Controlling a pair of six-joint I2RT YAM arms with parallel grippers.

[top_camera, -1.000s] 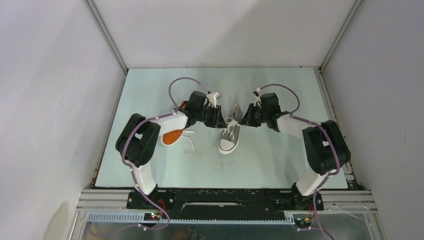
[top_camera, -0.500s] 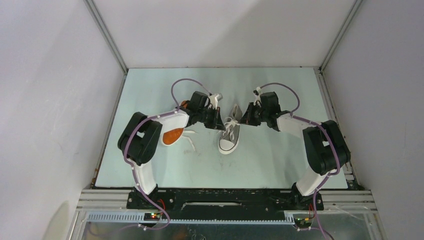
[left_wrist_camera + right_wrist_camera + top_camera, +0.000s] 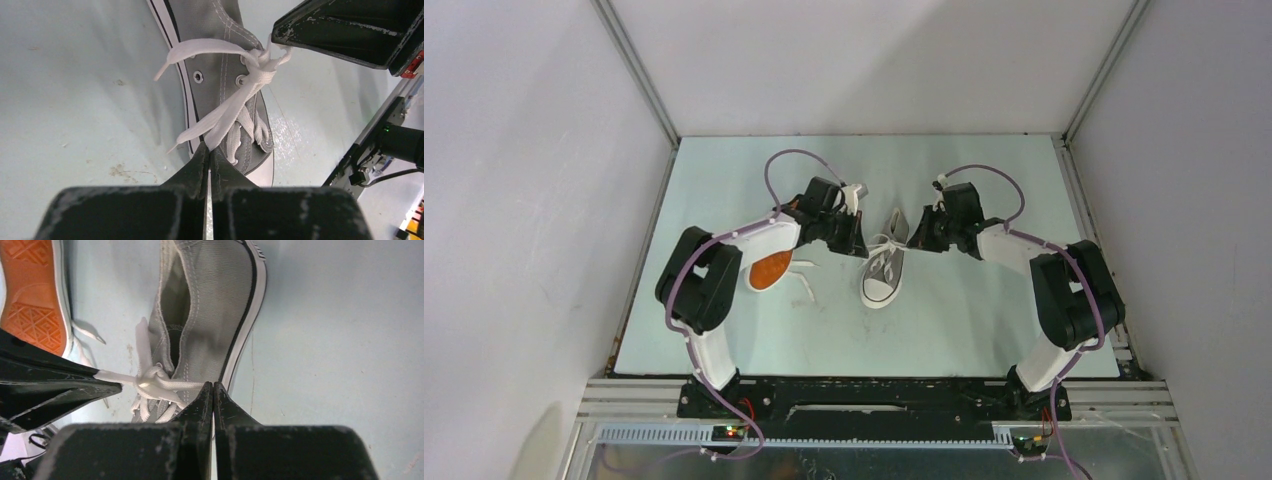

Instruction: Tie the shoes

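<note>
The left gripper [image 3: 207, 152] and right gripper [image 3: 213, 390] each pinch lace [image 3: 225, 112] on the upright shoe [image 3: 883, 275]; its knot [image 3: 261, 67] appears started. The overturned shoe [image 3: 770, 270] beside it is untied.

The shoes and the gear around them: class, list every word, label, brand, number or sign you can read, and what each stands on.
None: no word, brand, number or sign is readable in any view.
Upright grey shoe: plain canvas and white laces, no label showing.
Overturned shoe: orange sole shows only a diamond tread, no lettering.
</note>
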